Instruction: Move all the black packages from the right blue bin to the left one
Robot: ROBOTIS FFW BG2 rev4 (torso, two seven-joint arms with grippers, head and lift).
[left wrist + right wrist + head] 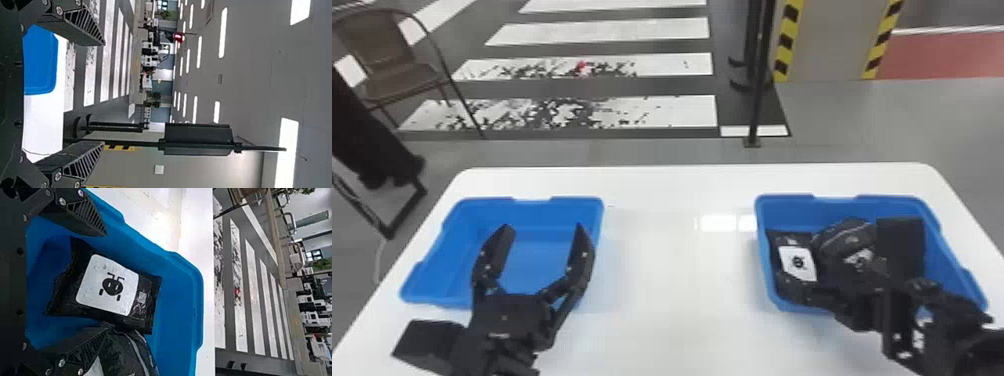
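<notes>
In the head view my left gripper [543,229] is open above the left blue bin [602,212]; my right gripper [824,272] is over the right blue bin [932,220]. There a black package [798,263] with a white label lies at the left wall, a rounded black one [842,237] beside it. The right wrist view has the right gripper [105,282] open, the labelled package [145,301] lying between and beyond its fingers; one finger partly covers the rounded package [125,354]. In the left wrist view the left gripper [103,94] holds nothing.
Both bins stand on a white table [677,280], with a wide stretch of tabletop between them. The right arm hides part of the right bin. Beyond the table are a chair [397,60] at the left and a black pole [757,95] on the floor.
</notes>
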